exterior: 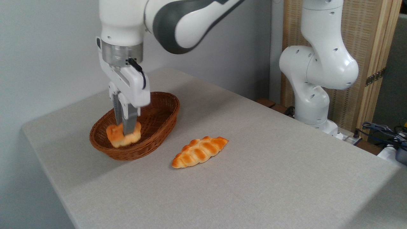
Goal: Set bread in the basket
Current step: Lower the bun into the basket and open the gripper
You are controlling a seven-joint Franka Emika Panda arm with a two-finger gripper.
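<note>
The bread (115,136), a small golden-orange bun, hangs over the near left part of the basket (159,127), an oval reddish-brown wicker one near the table's left side. My gripper (125,133) points straight down from above and is shut on the bun, its fingers (128,122) pressing into the middle. Whether the bun touches the basket floor I cannot tell.
A longer braided loaf (199,151) lies on the grey table (254,178) just right of the basket. The arm's white base (313,95) stands at the back right before a wooden screen. Cables (386,133) lie at the far right edge.
</note>
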